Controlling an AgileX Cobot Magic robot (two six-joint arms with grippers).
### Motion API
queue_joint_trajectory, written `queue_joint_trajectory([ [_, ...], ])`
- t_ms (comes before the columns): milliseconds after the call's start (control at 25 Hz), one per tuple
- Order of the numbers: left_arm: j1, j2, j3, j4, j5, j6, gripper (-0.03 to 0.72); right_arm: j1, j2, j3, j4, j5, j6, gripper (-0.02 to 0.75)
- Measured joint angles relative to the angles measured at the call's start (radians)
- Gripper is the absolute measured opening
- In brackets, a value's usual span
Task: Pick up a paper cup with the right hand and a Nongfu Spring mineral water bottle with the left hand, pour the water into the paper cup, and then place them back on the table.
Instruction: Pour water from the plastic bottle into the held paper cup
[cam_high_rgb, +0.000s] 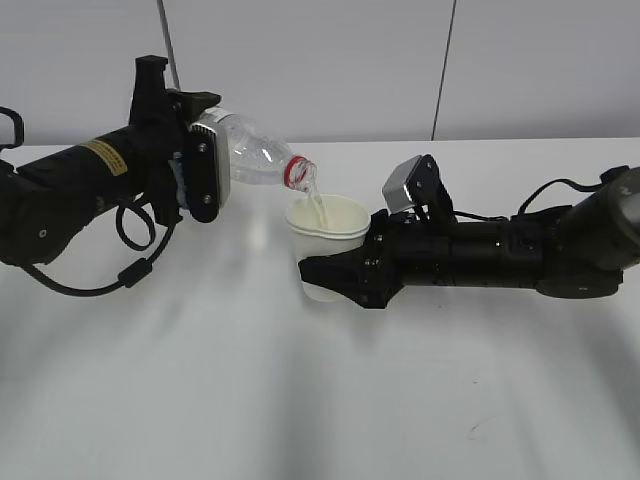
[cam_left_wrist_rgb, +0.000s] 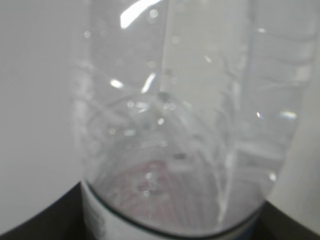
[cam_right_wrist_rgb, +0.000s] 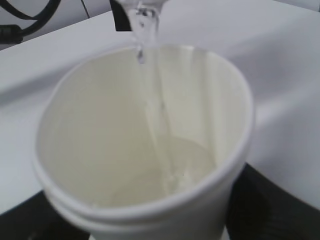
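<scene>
My left gripper (cam_high_rgb: 200, 165) is shut on the clear Nongfu Spring bottle (cam_high_rgb: 255, 155), which is tipped with its red neck ring down and to the right, over the cup. A thin stream of water (cam_high_rgb: 316, 205) runs from the mouth into the cream-white paper cup (cam_high_rgb: 330, 240). My right gripper (cam_high_rgb: 335, 270) is shut on the cup's lower body and holds it upright just above the white table (cam_high_rgb: 300, 400). The left wrist view is filled by the bottle (cam_left_wrist_rgb: 175, 125). In the right wrist view the stream (cam_right_wrist_rgb: 150, 100) falls into the open cup (cam_right_wrist_rgb: 145, 145), where water pools at the bottom.
A grey wall stands behind the table. The black arms reach in from both sides, with a looping cable (cam_high_rgb: 135, 265) hanging under the left one.
</scene>
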Motion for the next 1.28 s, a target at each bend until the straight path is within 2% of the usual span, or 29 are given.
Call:
queue_joint_trajectory([
  [1280, 0.0, 0.0, 0.0, 0.0, -0.007, 0.0, 0.403, 0.0, 0.0, 0.0, 0.0, 0.002, -0.006, 0.517],
])
